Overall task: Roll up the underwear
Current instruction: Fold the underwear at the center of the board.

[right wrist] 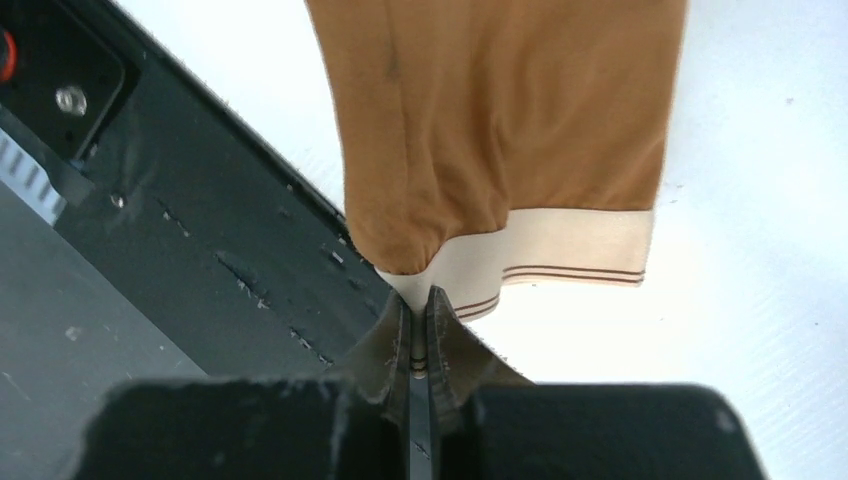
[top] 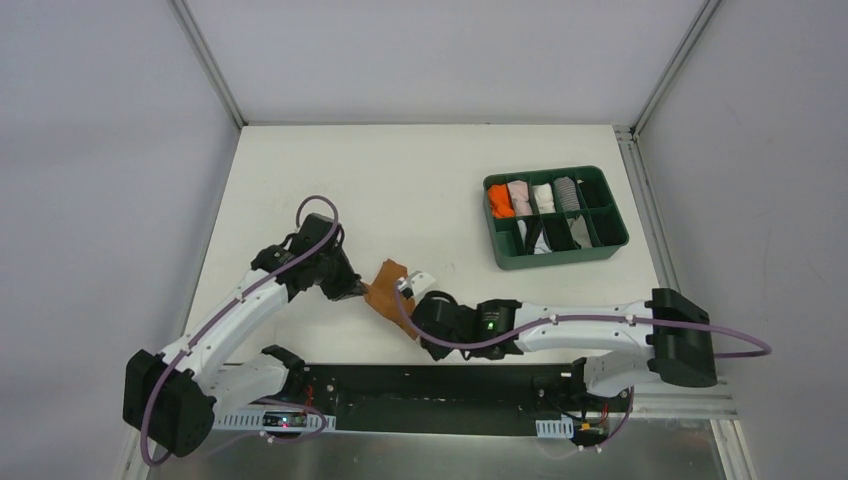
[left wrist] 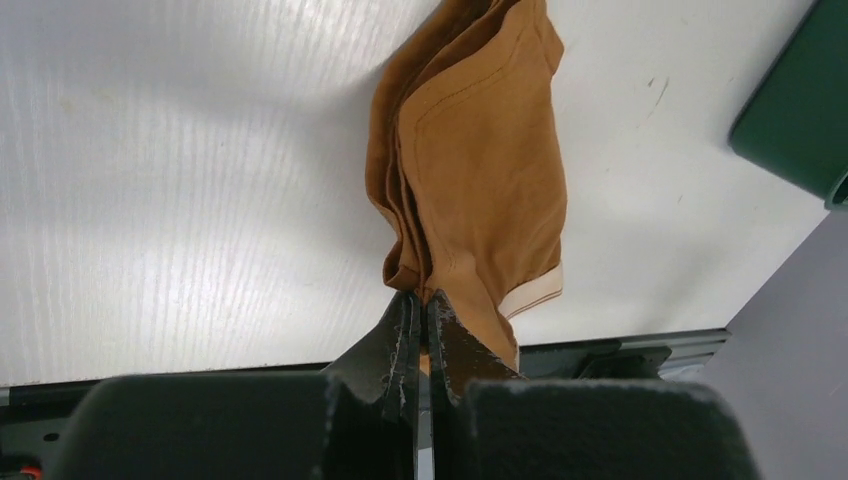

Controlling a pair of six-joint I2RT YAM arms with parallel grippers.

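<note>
The tan-brown underwear point(top: 384, 288) with a pale beige waistband is held up between my two grippers near the table's front edge. My left gripper point(top: 352, 290) is shut on a bunched brown edge of the underwear point(left wrist: 480, 170), pinched at the fingertips point(left wrist: 420, 305). My right gripper point(top: 412, 300) is shut on a corner of the striped waistband point(right wrist: 540, 250), pinched at the tips point(right wrist: 418, 300). In the right wrist view the cloth point(right wrist: 500, 110) hangs flat beyond the jaws.
A green tray point(top: 556, 255) with rolled orange, pink, white, grey and black garments stands at the right back. Its corner shows in the left wrist view point(left wrist: 800, 110). The black base rail point(top: 440, 385) runs along the table's near edge, just below the cloth.
</note>
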